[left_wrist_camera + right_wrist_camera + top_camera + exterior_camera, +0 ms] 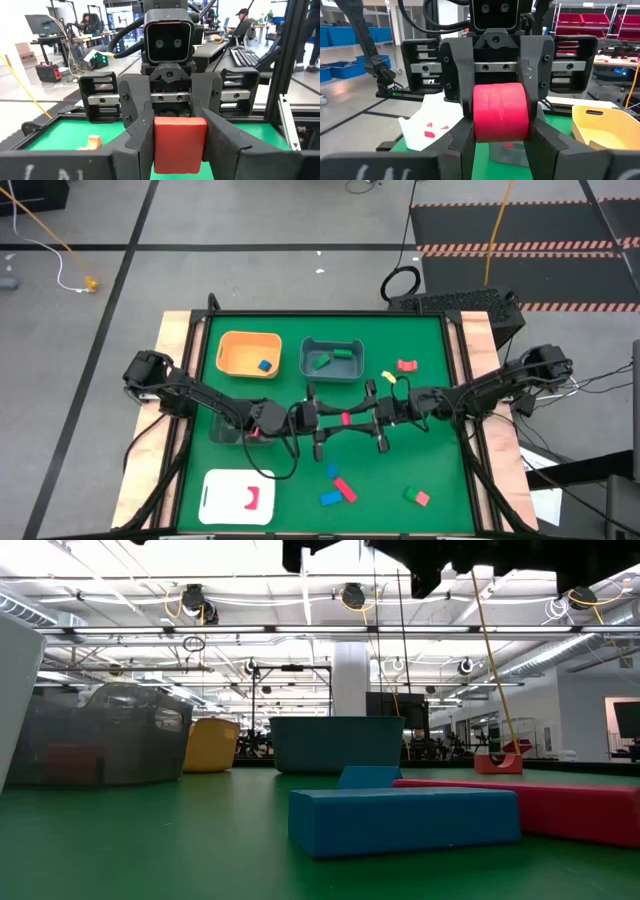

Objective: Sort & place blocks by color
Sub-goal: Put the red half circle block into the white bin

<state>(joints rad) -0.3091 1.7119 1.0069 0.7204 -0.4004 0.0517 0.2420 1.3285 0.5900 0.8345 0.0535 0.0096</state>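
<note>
- 1 red block (346, 418) is held clear of the green counter (440, 470), at mid-counter, between the 2 claws, which meet tip to tip.
- Left claw (328, 420): clamped on the red block; in the left wrist view its fingers are pressed against both sides of the block.
- Right claw (366, 418): likewise clamped on the red block, from the opposite end, as is seen in the right wrist view.
- Step in hand, as judged: a handover of the block from 1 arm to the other, with both grips on it at once.
- Orientation: the block is seen as a stubby piece. It is no longer from claw to claw, across the counter from left to right, than it is across the fingers. 1 end points into each claw.
- Destination, as judged: the white tray (215, 505) at the near left corner, in which red pieces already lie. The orange bin (232, 345) holds a blue piece and the grey bin (310, 365) holds green ones.
- Next move, as judged: the right claw must be opened first and drawn back straight away from the left claw, so that the block is not twisted in the left grip. Only then can the block be carried to the tray.
- Remaining work: several loose blocks (338, 488) are left on the counter.
</note>
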